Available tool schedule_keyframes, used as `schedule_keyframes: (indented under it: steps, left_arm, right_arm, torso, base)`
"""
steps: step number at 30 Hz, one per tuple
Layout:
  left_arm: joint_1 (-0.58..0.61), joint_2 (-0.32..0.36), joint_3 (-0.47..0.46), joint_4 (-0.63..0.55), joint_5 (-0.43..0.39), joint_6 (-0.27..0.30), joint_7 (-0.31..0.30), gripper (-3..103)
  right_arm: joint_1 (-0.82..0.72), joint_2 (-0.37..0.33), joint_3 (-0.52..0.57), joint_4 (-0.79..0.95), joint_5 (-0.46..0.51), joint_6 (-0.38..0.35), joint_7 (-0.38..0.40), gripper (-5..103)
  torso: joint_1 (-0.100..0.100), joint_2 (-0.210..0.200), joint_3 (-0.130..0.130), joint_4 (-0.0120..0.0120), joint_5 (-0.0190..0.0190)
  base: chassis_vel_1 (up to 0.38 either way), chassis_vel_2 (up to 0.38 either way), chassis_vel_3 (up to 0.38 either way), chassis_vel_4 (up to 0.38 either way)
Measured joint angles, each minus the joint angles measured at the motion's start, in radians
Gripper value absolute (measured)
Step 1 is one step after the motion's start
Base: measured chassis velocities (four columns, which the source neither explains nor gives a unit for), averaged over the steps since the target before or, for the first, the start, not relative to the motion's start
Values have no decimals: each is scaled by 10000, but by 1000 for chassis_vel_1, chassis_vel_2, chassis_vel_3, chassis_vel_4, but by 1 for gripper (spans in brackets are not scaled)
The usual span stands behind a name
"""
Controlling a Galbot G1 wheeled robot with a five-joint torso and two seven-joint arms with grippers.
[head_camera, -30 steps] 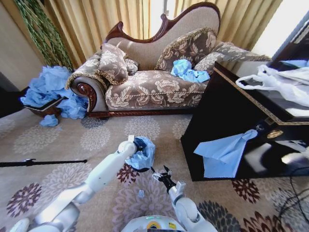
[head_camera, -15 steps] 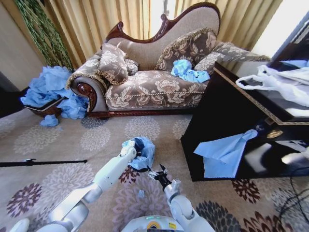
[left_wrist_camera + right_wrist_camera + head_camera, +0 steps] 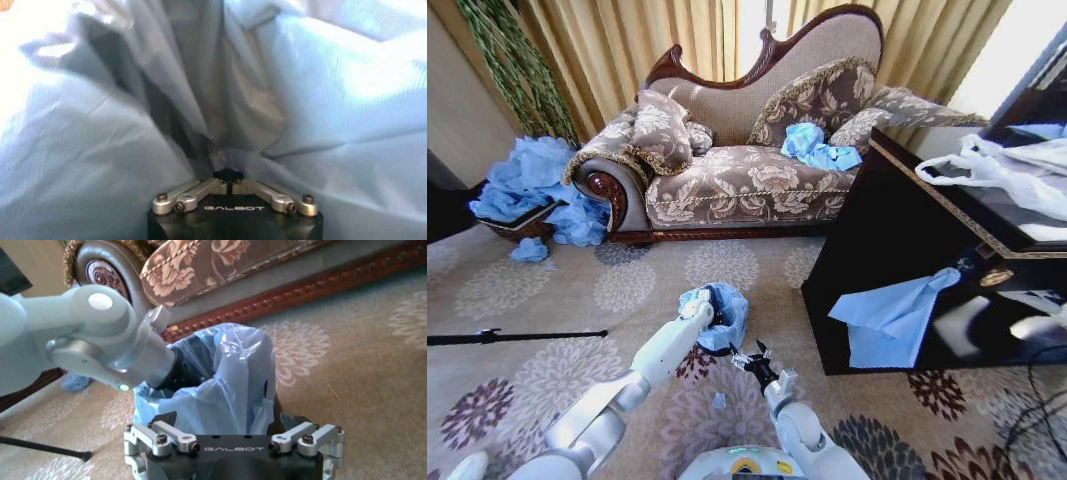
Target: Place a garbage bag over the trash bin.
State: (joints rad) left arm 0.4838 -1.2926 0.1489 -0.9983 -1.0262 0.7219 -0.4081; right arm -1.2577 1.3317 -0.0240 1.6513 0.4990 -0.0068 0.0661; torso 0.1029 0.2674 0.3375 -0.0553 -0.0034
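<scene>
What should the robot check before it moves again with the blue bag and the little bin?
1. Garbage bag is over the trash bin: ok, it covers the bin.
2. Left gripper has hold of the bag inside the bin, jaws shut on a fold: ok.
3. Right gripper is ready beside the bag, jaws open: ok.
4. Bag edge sits flat around the rim: not ok, it stands up bunched.
5. Bin is upright: ok, its opening faces up.

We note the garbage bag is thin, crinkled, semi-glossy plastic. The sofa shows woven floral cloth with polished wood trim. The cabinet is glossy black.
</scene>
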Motion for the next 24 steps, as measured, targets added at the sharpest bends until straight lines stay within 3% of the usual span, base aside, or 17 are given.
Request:
schedule_keyframes:
  steps: [13,16,24]
  left_arm:
    - [-734,-962,-154,1731,1075,-701,1160,0]
    - [-795,-1432,-131,2128,1568,-699,1803,0]
    - [-633,-1797,-129,2657,2157,-786,2049,0]
  right_arm:
    - [144,-70,-91,-197,36,13,-19,100]
    - [164,-115,-114,-198,60,2,-30,100]
    - [118,-210,-38,-165,68,0,-50,100]
  torso:
    - [0,-1,0,2,1]
    - [0,0,-1,-1,0]
    - [-1,0,-1,-1,0]
  base:
    - [0,0,0,0]
    - [0,0,0,0]
    - [0,0,0,0]
